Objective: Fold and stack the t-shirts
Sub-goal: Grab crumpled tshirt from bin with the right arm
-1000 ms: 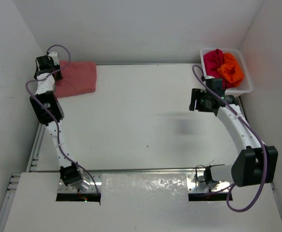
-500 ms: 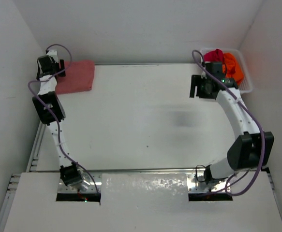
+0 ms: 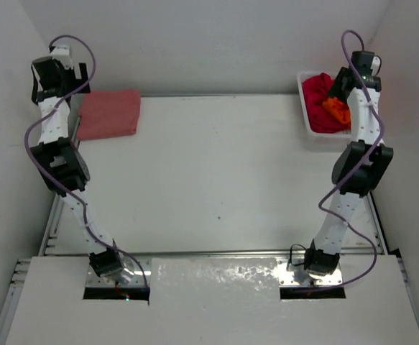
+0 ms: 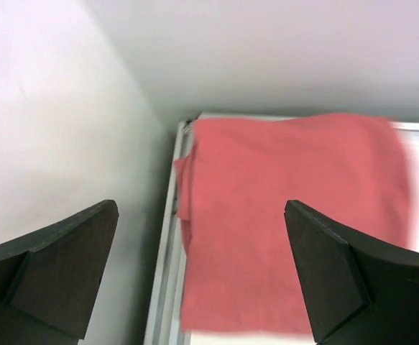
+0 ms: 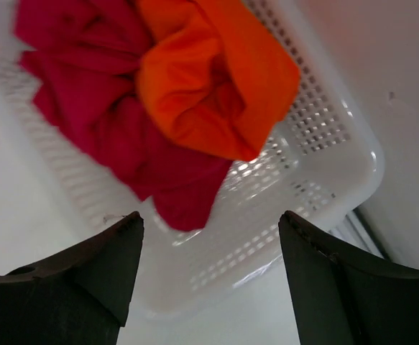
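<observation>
- One white table (image 3: 216, 172) carries everything. Both arms are bolted at its near edge.
- Two arms reach to the far corners: the left arm (image 3: 58, 154) to the far left, the right arm (image 3: 356, 165) to the far right.
- One white mesh basket (image 5: 295, 187) sits directly below the right gripper (image 5: 210, 219), and its near rim shows between the two fingers in the wrist view.
- There are three t-shirts in all, one on the table and two in the basket.
- One salmon-pink t-shirt (image 4: 288, 230) lies as a flat folded rectangle on the table's far left corner. It is below and ahead of the left gripper (image 4: 200, 212), apart from both fingers.
- One crimson t-shirt (image 5: 94, 108) is crumpled in the basket under the right gripper. It is not touching the fingers and one fold hangs toward the near rim.
- One orange t-shirt (image 5: 216, 79) is bunched on top of the crimson one, beyond the right gripper's fingertips and clear of them.
- There are two grippers. The left gripper has its fingers spread wide with nothing between them but air above the pink cloth. The right gripper's fingers are also spread and hold nothing.
</observation>
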Available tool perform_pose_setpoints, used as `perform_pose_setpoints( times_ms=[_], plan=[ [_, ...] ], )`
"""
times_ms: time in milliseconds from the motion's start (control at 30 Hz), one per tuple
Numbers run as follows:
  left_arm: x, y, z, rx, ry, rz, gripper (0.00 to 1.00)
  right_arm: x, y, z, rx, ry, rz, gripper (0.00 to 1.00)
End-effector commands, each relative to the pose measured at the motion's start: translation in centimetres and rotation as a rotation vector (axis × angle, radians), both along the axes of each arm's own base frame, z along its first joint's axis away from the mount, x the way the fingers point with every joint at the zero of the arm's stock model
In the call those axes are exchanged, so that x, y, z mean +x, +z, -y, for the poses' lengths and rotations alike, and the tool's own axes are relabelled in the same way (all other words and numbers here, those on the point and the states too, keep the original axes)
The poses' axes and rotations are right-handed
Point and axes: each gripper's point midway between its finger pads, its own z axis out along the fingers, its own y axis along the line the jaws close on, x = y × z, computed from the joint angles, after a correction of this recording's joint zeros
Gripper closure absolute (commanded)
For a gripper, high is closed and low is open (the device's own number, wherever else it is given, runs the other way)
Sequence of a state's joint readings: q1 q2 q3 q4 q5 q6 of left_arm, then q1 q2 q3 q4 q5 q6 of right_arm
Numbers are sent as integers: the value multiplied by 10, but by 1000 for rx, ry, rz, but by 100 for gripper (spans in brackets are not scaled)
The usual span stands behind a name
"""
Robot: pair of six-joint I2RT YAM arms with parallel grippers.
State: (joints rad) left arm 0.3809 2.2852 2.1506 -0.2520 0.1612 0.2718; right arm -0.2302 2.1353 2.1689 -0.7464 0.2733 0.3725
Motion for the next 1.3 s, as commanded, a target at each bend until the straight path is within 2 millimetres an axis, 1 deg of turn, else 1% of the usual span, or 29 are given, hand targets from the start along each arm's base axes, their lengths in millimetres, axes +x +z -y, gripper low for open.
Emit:
perform_pose_setpoints(
  times_ms=[0, 33, 67, 100, 133, 167, 200, 233, 267, 300, 333, 400, 433, 500, 533, 600, 633, 667, 700, 733, 767, 900, 933, 1033, 1067, 1100, 1167, 1200, 1267],
  plan=[
    [-31, 37, 68, 5, -213, -53, 0, 14, -12, 38, -116, -99, 7, 26],
    [-40, 46, 96, 27, -268, -66, 0, 14, -17, 49, -139, -123, 0, 26],
    [-53, 20, 112, 18, -302, -141, 0, 19, -17, 59, -158, -145, 23, 26],
    [-65, 12, 126, 28, -340, -188, 0, 20, -29, 71, -173, -170, 8, 26],
    [-73, 19, 156, 34, -402, -193, 0, 19, -32, 82, -211, -194, -4, 26],
    [-80, 12, 171, 23, -434, -219, 0, 26, -29, 90, -234, -209, 23, 26],
    [-93, 0, 187, -19, -464, -273, 0, 29, -33, 96, -247, -211, 27, 25],
    [-100, 3, 212, -50, -526, -283, 0, 33, -45, 99, -257, -200, 9, 25],
    [-106, 2, 223, -73, -548, -301, 0, 40, -42, 102, -268, -202, 39, 25],
    [-115, -5, 234, -110, -557, -339, 0, 43, -47, 106, -273, -202, 42, 25],
    [-121, -5, 249, -122, -592, -352, 0, 46, -58, 109, -273, -198, 34, 25],
    [-131, -12, 263, -98, -635, -400, 0, 57, -70, 109, -240, -165, 81, 26],
    [-133, -13, 265, -85, -637, -413, 0, 61, -76, 108, -221, -152, 97, 27],
    [-134, -15, 266, -47, -640, -437, 0, 70, -90, 107, -202, -126, 120, 32],
    [-127, -11, 265, -33, -636, -433, 0, 74, -94, 105, -196, -109, 124, 35],
    [-123, -11, 260, 0, -627, -449, 0, 87, -104, 101, -173, -58, 154, 48],
    [-116, -8, 258, 22, -623, -444, 0, 91, -106, 100, -168, -45, 165, 54],
    [-115, -10, 254, 48, -626, -454, 0, 95, -106, 101, -171, -43, 179, 64],
    [-112, -14, 248, 70, -608, -467, 0, 96, -107, 103, -168, -42, 183, 69],
    [-109, -12, 247, 82, -603, -463, 0, 97, -106, 105, -164, -42, 189, 75],
    [-106, -8, 244, 95, -596, -452, 0, 95, -106, 109, -158, -48, 190, 78],
    [-99, -10, 236, 128, -558, -455, 0, 96, -108, 105, -138, -9, 195, 99],
    [-98, -9, 235, 133, -555, -452, 0, 97, -108, 102, -130, 12, 200, 100],
    [-96, -7, 232, 153, -546, -448, 0, 103, -78, 95, -140, 68, 256, 100],
    [-96, -7, 230, 157, -534, -451, 0, 104, -64, 94, -146, 75, 284, 100],
    [-97, -7, 228, 160, -527, -452, 0, 103, -30, 93, -163, 72, 345, 100],
    [-98, -4, 226, 160, -505, -449, 1, 101, 9, 89, -180, 79, 414, 100],
    [-98, -1, 227, 158, -505, -444, 2, 95, 51, 86, -200, 78, 484, 100],
    [-101, 9, 229, 150, -512, -422, 3, 88, 89, 79, -208, 78, 552, 100]
  ],
)
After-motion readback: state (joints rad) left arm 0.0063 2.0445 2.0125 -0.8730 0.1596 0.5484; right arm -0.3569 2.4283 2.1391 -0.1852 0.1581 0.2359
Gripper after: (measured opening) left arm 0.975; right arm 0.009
